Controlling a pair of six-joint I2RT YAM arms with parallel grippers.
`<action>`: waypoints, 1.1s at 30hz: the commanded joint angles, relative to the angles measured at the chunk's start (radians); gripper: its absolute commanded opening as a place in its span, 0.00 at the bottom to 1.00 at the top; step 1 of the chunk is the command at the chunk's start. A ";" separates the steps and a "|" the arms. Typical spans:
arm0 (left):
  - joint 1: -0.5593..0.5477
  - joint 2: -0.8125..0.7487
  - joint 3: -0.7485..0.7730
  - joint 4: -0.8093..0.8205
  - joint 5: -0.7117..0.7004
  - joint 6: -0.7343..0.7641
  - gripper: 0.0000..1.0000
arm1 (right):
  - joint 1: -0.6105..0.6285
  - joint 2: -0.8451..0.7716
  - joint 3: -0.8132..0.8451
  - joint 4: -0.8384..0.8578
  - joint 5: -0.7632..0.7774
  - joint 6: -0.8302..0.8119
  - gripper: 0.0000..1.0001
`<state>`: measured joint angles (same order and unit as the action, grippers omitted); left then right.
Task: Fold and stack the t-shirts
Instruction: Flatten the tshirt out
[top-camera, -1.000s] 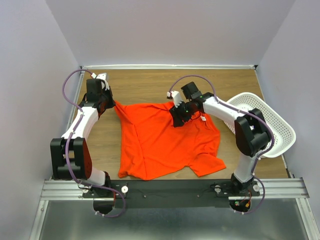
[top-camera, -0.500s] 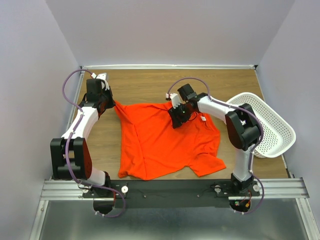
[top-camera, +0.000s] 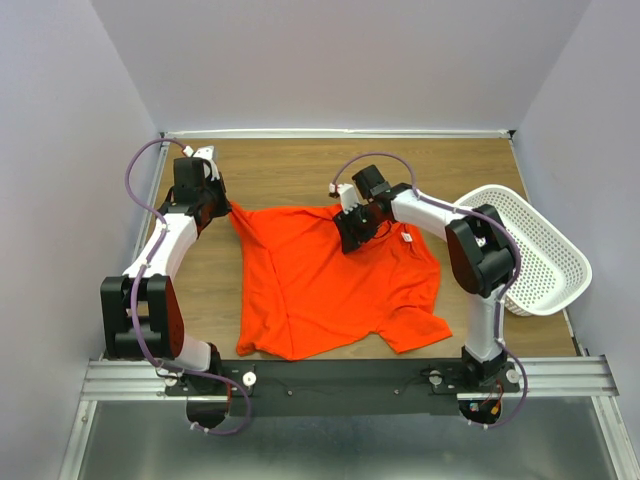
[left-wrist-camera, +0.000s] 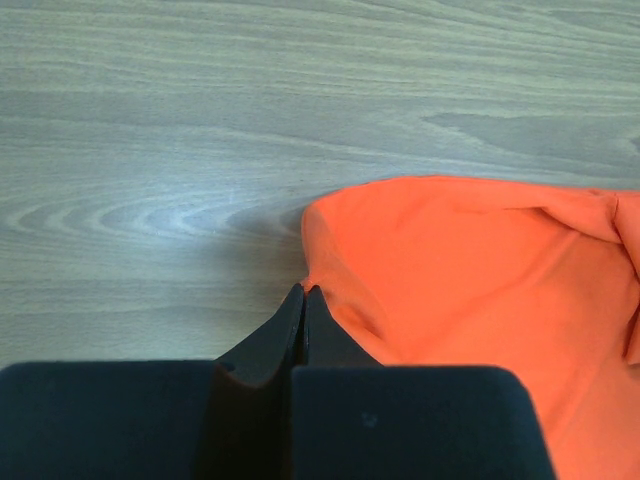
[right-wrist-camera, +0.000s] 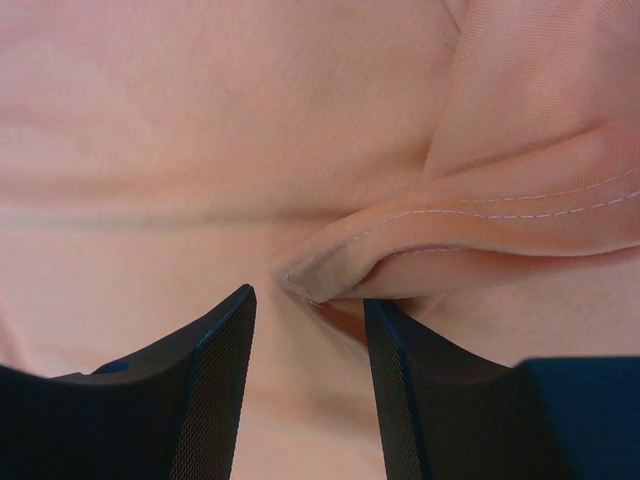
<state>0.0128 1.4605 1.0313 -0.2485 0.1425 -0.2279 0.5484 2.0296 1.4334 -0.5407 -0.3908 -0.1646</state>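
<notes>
An orange t-shirt lies spread and rumpled on the wooden table, with a small white label near its collar. My left gripper is shut on the shirt's far left corner; in the left wrist view the jaws pinch the cloth edge. My right gripper is over the shirt's upper middle, open. In the right wrist view its jaws stand apart around a folded, stitched hem, not closed on it.
A white perforated basket stands tilted at the table's right edge, beside the right arm. Bare wood lies behind the shirt. The black rail with the arm bases runs along the near edge.
My right gripper has shifted slightly left and farther back over the shirt's upper middle. The left arm and the shirt have not visibly moved.
</notes>
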 joint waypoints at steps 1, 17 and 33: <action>-0.005 -0.025 -0.011 0.008 0.008 0.012 0.00 | 0.004 0.011 0.036 0.004 -0.040 0.007 0.55; -0.005 -0.023 -0.011 0.009 0.005 0.013 0.00 | 0.004 0.040 0.088 0.005 -0.086 0.011 0.48; -0.007 -0.020 -0.010 0.009 0.002 0.013 0.00 | 0.004 0.034 0.136 0.004 -0.267 -0.010 0.49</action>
<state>0.0124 1.4605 1.0313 -0.2485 0.1425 -0.2276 0.5484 2.0598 1.5455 -0.5400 -0.5713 -0.1589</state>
